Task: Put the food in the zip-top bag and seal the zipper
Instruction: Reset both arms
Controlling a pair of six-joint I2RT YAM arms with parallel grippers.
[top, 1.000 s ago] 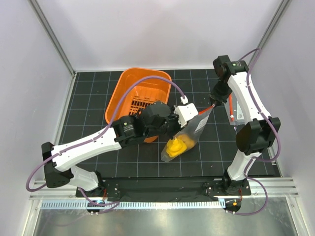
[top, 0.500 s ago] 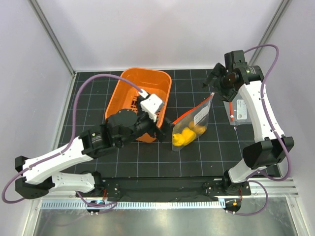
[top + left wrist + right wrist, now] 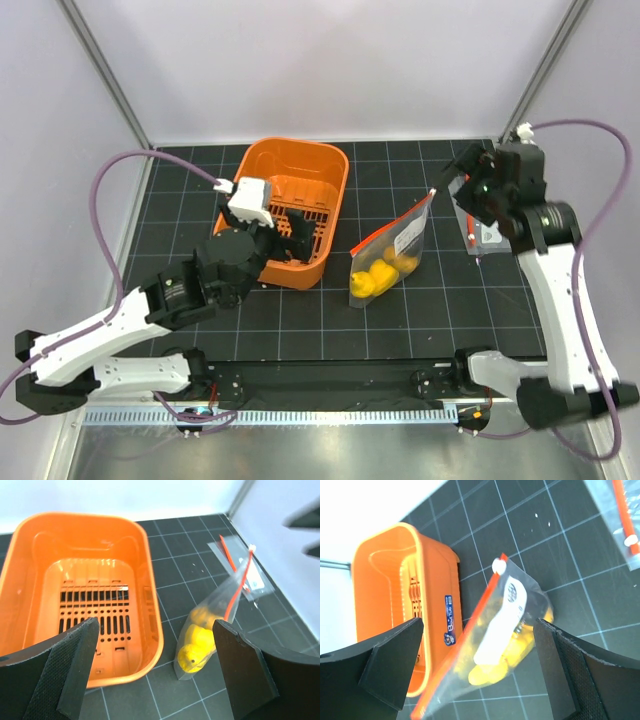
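Note:
The zip-top bag (image 3: 392, 252) lies on the black mat, held by neither gripper. Yellow food (image 3: 376, 279) fills its lower end and shows again as yellow food (image 3: 196, 645) and yellow food (image 3: 492, 672). The red-orange zipper (image 3: 390, 222) runs straight along the bag's upper edge, with the white slider (image 3: 433, 192) at its far right end. My left gripper (image 3: 285, 240) hangs open over the basket, left of the bag (image 3: 220, 612). My right gripper (image 3: 462, 178) is open above and right of the slider (image 3: 497, 566). Nothing is between either pair of fingers.
An orange slotted basket (image 3: 247, 190) stands left of the bag, with nothing in it in the left wrist view (image 3: 152, 587). A narrower clear pouch with a red strip (image 3: 482, 228) lies at the right by the wall. White walls close in the mat.
Both grippers have opened and let go of the bag. The left arm drew back left over the basket, the right arm lifted away to the right. The bag settled flat on the mat.

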